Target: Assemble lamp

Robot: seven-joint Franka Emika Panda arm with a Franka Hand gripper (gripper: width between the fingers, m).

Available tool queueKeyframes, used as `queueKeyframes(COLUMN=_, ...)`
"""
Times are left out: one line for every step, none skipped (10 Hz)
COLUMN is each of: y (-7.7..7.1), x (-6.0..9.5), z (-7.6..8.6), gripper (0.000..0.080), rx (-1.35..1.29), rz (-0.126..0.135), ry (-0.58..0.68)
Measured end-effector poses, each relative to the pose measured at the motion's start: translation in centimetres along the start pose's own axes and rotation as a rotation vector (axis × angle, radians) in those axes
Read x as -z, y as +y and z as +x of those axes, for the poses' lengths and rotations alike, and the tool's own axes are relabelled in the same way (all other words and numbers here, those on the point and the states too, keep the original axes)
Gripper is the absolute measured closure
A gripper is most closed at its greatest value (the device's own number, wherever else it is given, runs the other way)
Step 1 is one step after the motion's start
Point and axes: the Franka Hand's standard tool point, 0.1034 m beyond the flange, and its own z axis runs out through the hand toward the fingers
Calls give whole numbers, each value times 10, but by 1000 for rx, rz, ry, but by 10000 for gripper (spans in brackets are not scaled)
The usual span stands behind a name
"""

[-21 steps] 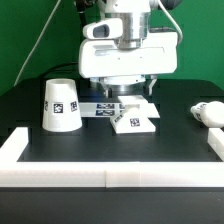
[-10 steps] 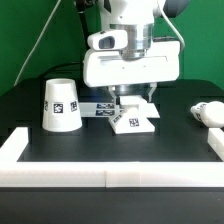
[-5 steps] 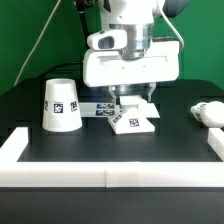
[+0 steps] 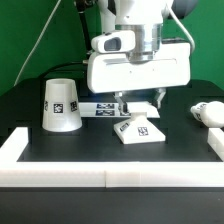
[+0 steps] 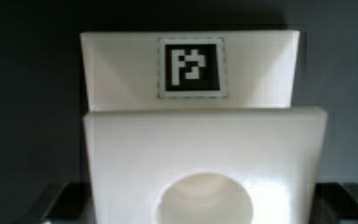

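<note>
Two fingers [image 5: 64, 203] straddle the flat square white plastic base [image 4: 137, 130], which is clamped between them

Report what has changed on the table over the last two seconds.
The arm shifted toward the exterior view's right. The flat square white plastic base went with it, sliding right and nearer the camera between the fingers of the claw, which appear closed on its sides. The tapered white plastic shade, the small rounded white bulb and the marker board stayed put.
</note>
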Motion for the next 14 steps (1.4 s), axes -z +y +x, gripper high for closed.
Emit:
queueKeyframes(y=-3, x=-1, z=16, gripper=265, rx=4, rz=1, ry=17)
queueKeyframes(y=-7, x=-1, z=31, gripper=264, rx=-4, rz=2, ry=34)
queueKeyframes(y=-10, x=-1, z=49, gripper=264, rx=-8, rz=2, ry=54)
queueKeyframes(y=-16, x=-2, z=62, gripper=264, rx=-47, rz=5, ry=66)
queueKeyframes(y=-21, x=-2, z=72, gripper=264, rx=-76, rz=7, ry=77)
queueKeyframes(y=-23, x=-3, z=80, gripper=264, rx=-92, rz=8, ry=88)
queueKeyframes(y=-26, x=-3, z=88, gripper=264, rx=-118, rz=11, ry=95)
queueKeyframes(y=-33, x=-4, z=100, gripper=264, rx=-153, rz=16, ry=101)
queueKeyframes(y=-39, x=-4, z=116, gripper=264, rx=-181, rz=19, ry=103)
queueKeyframes(y=-40, x=-5, z=131, gripper=264, rx=-204, rz=25, ry=113)
queueKeyframes(y=-41, x=-5, z=144, gripper=264, rx=-243, rz=34, ry=112)
queueKeyframes(y=-42, x=-5, z=146, gripper=264, rx=-243, rz=36, ry=89)
queueKeyframes(y=-44, x=-5, z=147, gripper=264, rx=-241, rz=37, ry=84)
queueKeyframes(y=-47, x=-5, z=147, gripper=264, rx=-236, rz=38, ry=84)
